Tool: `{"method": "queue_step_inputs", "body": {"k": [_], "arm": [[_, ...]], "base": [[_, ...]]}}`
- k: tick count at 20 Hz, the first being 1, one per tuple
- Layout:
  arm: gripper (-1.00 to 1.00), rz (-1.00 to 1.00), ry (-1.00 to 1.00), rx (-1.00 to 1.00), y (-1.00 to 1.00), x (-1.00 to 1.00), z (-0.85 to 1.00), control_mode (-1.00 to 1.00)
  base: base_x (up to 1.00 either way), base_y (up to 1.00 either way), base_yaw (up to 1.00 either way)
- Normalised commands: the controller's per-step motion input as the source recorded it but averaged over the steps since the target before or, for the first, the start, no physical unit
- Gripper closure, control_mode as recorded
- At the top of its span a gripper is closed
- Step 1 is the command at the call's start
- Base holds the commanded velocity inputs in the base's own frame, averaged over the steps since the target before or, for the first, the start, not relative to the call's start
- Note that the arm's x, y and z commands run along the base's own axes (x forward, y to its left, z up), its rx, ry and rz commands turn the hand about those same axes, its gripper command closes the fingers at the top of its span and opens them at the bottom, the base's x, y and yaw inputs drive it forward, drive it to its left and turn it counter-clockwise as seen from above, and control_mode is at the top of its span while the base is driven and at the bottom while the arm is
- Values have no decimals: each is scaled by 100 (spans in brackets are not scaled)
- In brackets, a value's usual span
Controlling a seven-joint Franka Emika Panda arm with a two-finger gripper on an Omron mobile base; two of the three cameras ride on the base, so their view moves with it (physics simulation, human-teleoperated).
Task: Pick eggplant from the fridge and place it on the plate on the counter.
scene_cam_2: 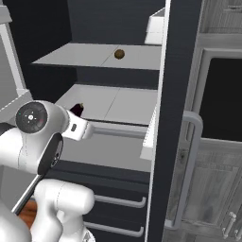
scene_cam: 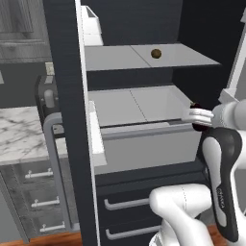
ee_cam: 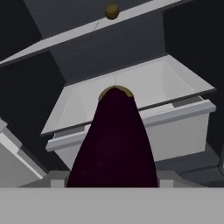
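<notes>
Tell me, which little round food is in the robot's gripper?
The dark purple eggplant, clamped in the gripper beside the pale drawer. The orange-brown ball sits alone on the shelf above.

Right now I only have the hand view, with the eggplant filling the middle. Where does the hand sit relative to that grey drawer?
Observer: The hand grips the eggplant at the drawer's front edge, near its middle.
Operator: And where is the counter from there?
Observer: The counter lies to the left, beyond the open fridge door.
</notes>
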Motion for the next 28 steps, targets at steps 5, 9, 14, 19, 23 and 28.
{"method": "queue_step_inputs", "body": {"k": [5,9,14,19,23,28], "arm": [[100,0,-1,0,0,0,0,-100],[100,0,-1,0,0,-3,0,100],[100,0,0,0,0,0,0,100],[100,0,0,0,0,0,0,100],[100,0,0,0,0,0,0,100],[100,0,0,0,0,0,0,100]], "base": [[0,0,0],[-25,0,0],[-52,0,0],[-52,0,0],[-52,0,5],[-48,0,11]]}}
